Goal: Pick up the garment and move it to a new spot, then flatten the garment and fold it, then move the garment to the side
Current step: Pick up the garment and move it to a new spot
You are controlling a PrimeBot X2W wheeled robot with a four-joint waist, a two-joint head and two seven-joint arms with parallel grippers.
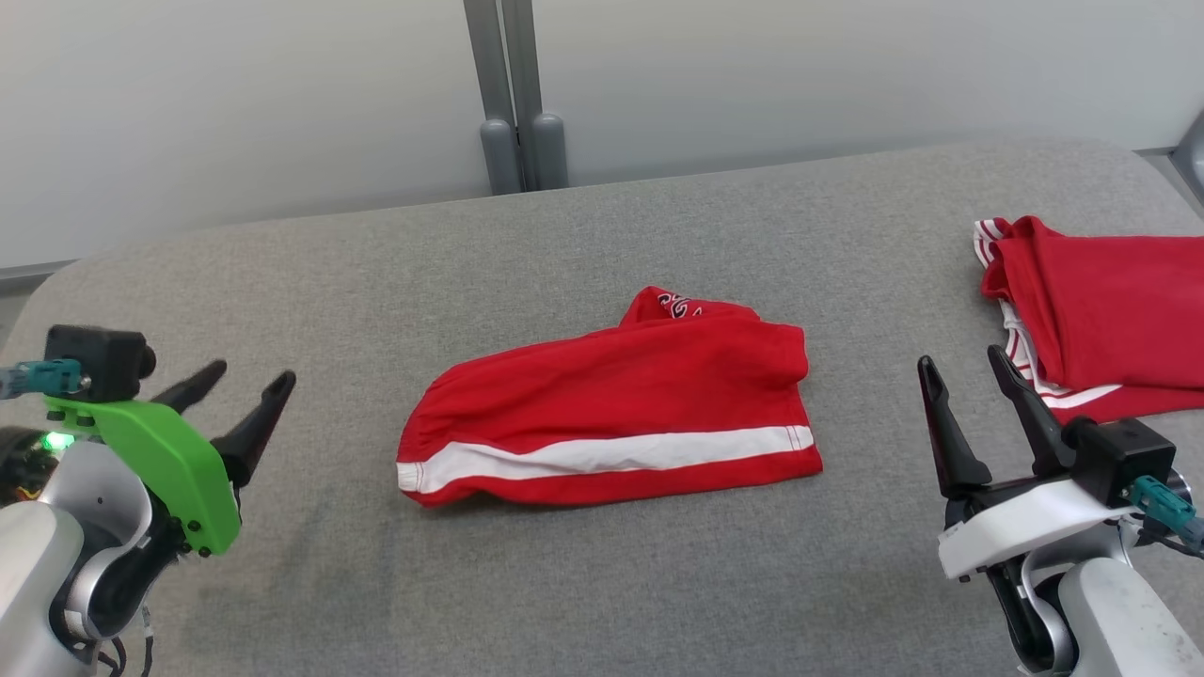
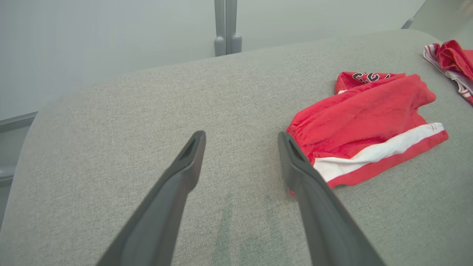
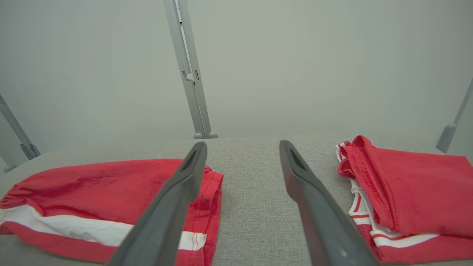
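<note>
While both claws hang spread and empty, left claw (image 1: 252, 372) at the lower left of the head view and right claw (image 1: 960, 357) at the lower right, the garment (image 1: 611, 414) lies folded mid-frame on the grey surface (image 1: 602, 583), touched by neither. White stripe (image 1: 602, 453) runs along its near edge. A lettered flap (image 1: 673, 303) pokes out at its top edge, untucked. Second red garment (image 1: 1101, 310) sits at the right edge of the frame, well apart from the first.

Judgement: fold looks done; the move to the side is not yet made.

Risks from here:
- A pinch that catches the top layer alone would peel the fold open on the lift.
- Lifting by one end only lets the far end sag and the layers slide apart.
- Dragging instead of lifting: cloth on a textured surface, so the lower layer likely rucks.
- Loose flap may flop out further in transit.
- Carried toward frame right, it could land on the second red garment and disturb both.
</note>
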